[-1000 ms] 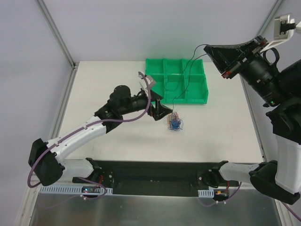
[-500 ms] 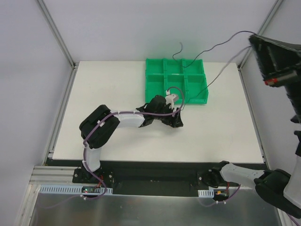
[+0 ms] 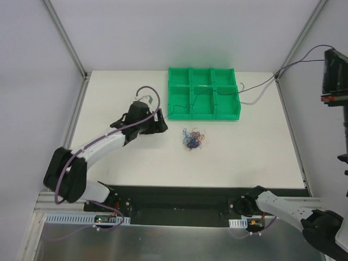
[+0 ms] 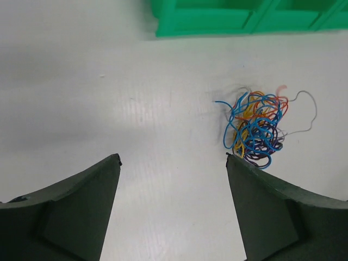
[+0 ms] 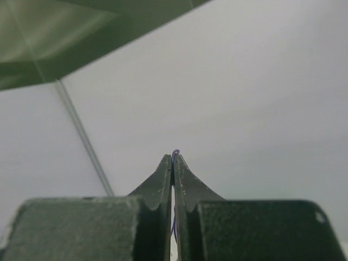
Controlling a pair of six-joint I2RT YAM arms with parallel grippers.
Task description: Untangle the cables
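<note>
On bench [image 3: 244, 152] near green bin [image 3: 202, 116], cables [image 3: 193, 140] knotted, left tool [image 3: 160, 126] wide open nearby. Right tool [image 5: 173, 157], raised high, pinched on one strand [image 3: 261, 85]; could snag on bin or slip free if pulled harder

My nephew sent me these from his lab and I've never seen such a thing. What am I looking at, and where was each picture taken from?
Two robot arms stand at the near edge of a white table. The wide picture comes from a fixed camera above and behind them; the other two from a camera on each wrist. On the table lie a green six-compartment tray and a small knot of thin coloured cables. The left tool is open, holding nothing, near the knot. The right tool, high at the right, is shut on one thin cable that trails down to the tray.
</note>
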